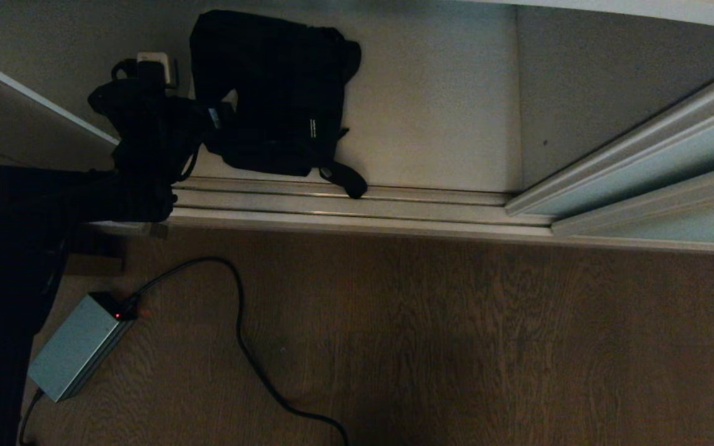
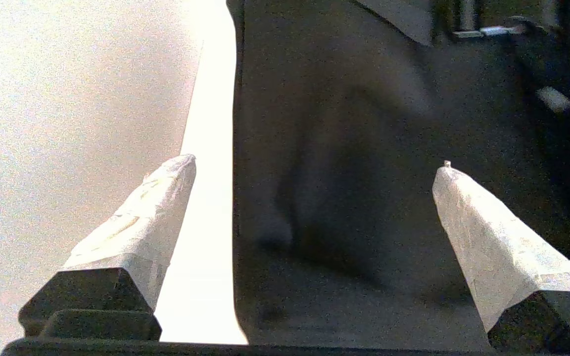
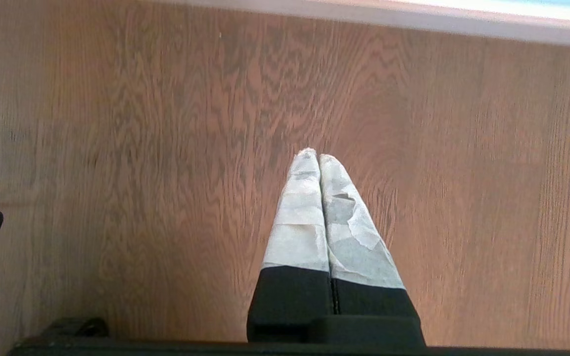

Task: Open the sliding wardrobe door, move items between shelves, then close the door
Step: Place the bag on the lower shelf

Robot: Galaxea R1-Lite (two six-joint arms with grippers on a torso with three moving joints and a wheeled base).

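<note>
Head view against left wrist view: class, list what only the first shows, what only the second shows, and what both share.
Only the head view shows the sliding wardrobe door pushed aside at the right, the door tracks, the wooden floor, a grey power adapter with its black cable, and the whole left arm.

Only the left wrist view shows the left gripper close up, jaws wide open with nothing between them.

Both show the black bag lying on the white shelf, just ahead of that gripper.

No legible txt anywhere; small white label on black bag [image 1: 282,93] too tiny to read.
</note>
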